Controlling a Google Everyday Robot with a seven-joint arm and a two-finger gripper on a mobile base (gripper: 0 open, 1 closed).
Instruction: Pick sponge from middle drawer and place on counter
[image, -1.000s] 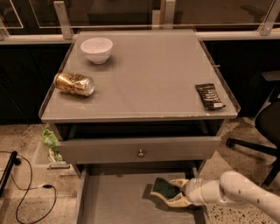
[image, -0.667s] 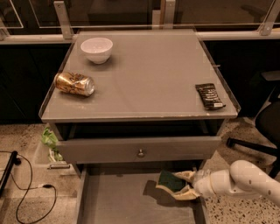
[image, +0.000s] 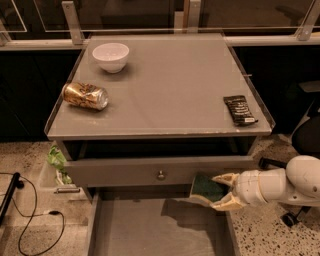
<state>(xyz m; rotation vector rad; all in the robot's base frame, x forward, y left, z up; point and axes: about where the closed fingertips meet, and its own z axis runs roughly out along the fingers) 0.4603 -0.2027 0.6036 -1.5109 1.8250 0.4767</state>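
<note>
The sponge, dark green on top with a pale yellow layer beneath, is held in my gripper, lifted above the right side of the open middle drawer. The cream fingers are closed around it, one above and one below. My white arm reaches in from the right edge. The sponge hangs just in front of the grey drawer front with a round knob, below the counter.
On the counter lie a white bowl at the back left, a gold can on its side at the left, and a black wrapped bar at the right. A chair base and cables stand on the floor beside the cabinet.
My gripper has risen with the sponge, from low inside the drawer up to the level of the knobbed drawer front.
</note>
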